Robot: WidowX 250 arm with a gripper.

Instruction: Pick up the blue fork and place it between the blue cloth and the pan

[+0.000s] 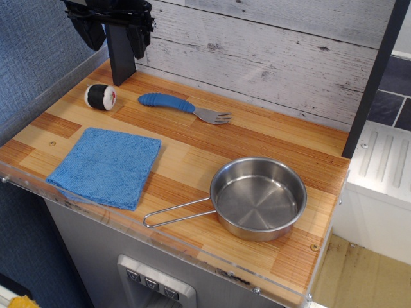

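At the back left corner of the wooden worktop (257,144) the gripper (114,29) hangs above the surface, dark and partly cut off by the top of the view; its fingers appear spread with nothing between them, though the tips are too dark to read with certainty. Just below it, near the left edge, lies a small sushi-roll toy (101,96), black-wrapped with a white end. Toward the front left sits the blue cloth (106,165), flat, one corner close to the front edge. The blue fork (176,106) lies along the back edge, handle pointing left toward the toy, grey tines pointing right, well apart from cloth and pan alike. It looks light and stiff; the thick ridged handle should give far better purchase than the thin, smooth metal head, so the middle of the handle, squeezed across its width, seems the sensible place to take hold. Near the front right corner stands the pan (259,197), empty, its wire handle reaching left toward the cloth, partly crossing the gap where the fork belongs.
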